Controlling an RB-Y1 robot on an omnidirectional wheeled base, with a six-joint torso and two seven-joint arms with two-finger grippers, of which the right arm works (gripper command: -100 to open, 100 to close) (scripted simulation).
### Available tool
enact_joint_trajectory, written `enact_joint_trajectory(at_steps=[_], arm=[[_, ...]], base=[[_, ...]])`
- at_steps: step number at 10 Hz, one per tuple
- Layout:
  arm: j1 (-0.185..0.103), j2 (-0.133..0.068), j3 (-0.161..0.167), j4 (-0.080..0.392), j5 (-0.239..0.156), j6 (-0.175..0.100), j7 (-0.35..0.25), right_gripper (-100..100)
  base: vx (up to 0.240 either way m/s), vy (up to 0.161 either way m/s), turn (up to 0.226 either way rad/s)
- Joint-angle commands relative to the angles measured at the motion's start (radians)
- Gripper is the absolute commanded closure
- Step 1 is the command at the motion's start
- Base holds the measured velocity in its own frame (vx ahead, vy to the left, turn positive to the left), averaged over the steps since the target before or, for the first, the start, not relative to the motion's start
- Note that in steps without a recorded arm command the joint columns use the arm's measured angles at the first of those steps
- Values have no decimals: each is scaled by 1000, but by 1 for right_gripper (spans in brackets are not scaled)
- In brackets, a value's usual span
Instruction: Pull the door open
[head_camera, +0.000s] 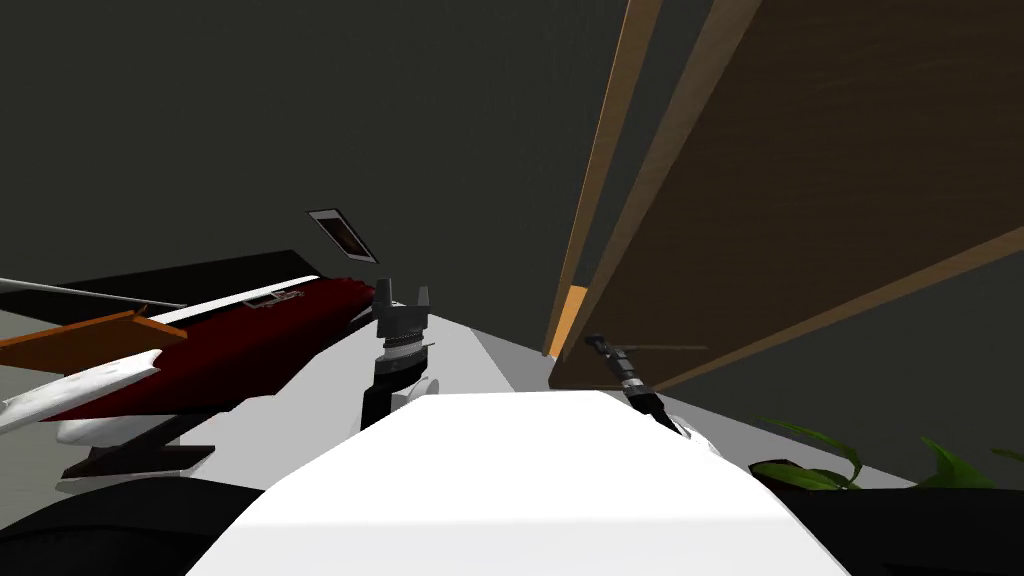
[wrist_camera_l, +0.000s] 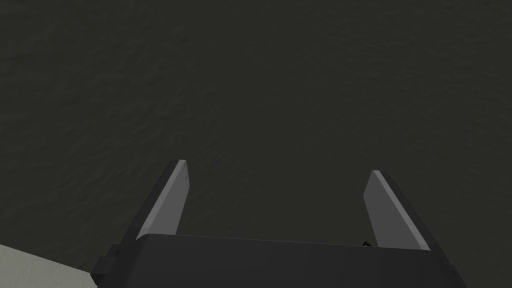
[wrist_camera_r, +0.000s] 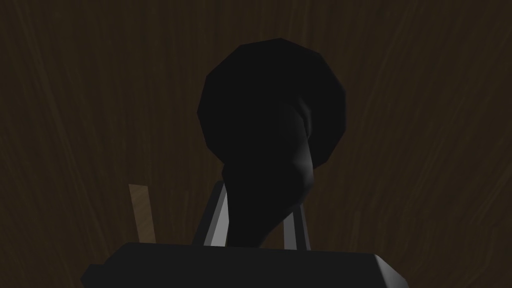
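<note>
Our right gripper (wrist_camera_r: 260, 200) was clamped narrow on the black lever-shaped door handle (wrist_camera_r: 272, 110), fingers (wrist_camera_r: 217, 225) pressing its sides. The handle sat on the dark brown wood-grain door (wrist_camera_r: 425, 125), near the door's edge beside the light orange wooden frame strip (head_camera: 603, 170). Our left gripper (wrist_camera_l: 277, 167) stood raised left of it, blades wide apart, gripping nothing, facing a flat dark grey wall (wrist_camera_l: 250, 75). We saw a green leafy plant (head_camera: 810, 468) low off to our right.
</note>
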Motion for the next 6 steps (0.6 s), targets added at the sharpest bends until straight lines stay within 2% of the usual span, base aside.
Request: enact_joint_trajectory(at_steps=[1,4,5,6], arm=[[16,-15,7,6,1,-34,-12,100],[38,-34,20,14,2,-76,-30,100],[38,-30,19,5,2,-58,-28,100],[53,-38,24,19,2,-91,-36,100]], base=[[-198,-66,153],[-194,-59,140],[-84,-13,17],[-154,-71,201]])
